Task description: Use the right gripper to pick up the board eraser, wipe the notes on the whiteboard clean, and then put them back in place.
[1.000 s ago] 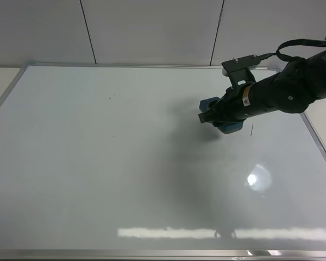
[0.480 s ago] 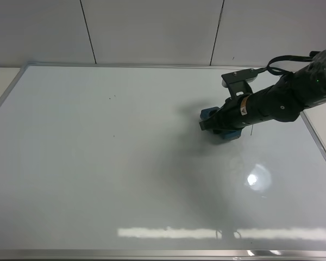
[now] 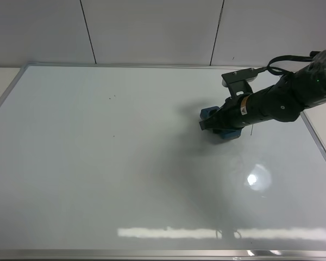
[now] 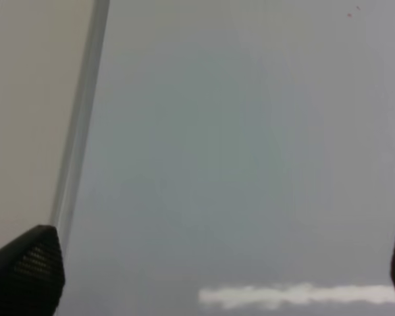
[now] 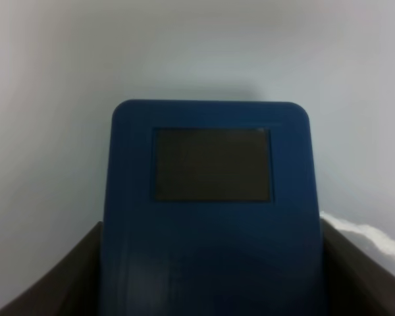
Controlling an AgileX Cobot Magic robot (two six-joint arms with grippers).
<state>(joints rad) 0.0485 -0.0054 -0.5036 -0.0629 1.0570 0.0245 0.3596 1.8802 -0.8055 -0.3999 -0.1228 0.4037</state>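
Board eraser (image 3: 224, 132), teal-blue and blocky, sits on the right half of the whiteboard (image 3: 98, 179), toward its far edge, and we see it clamped between the two dark fingers of the right gripper (image 3: 220, 122). Going from left to right across the high view, we find the silver frame at the board's left edge, then a broad stretch of glossy white marked only by a few tiny dark specks (image 3: 111, 98) in the far-left part, then the eraser lying flat against the board under the black arm that reaches in from the right. A short dark dash (image 3: 252, 129) shows just right of the eraser. We see no red scribble on the board. In the right wrist view the eraser (image 5: 210, 210) fills the middle, its darker rectangular patch on top, with a finger pressed against each long side. In the left wrist view the left gripper (image 4: 204, 263) hangs over the board with its fingertips (image 4: 26, 270) spread wide, grasping nothing.
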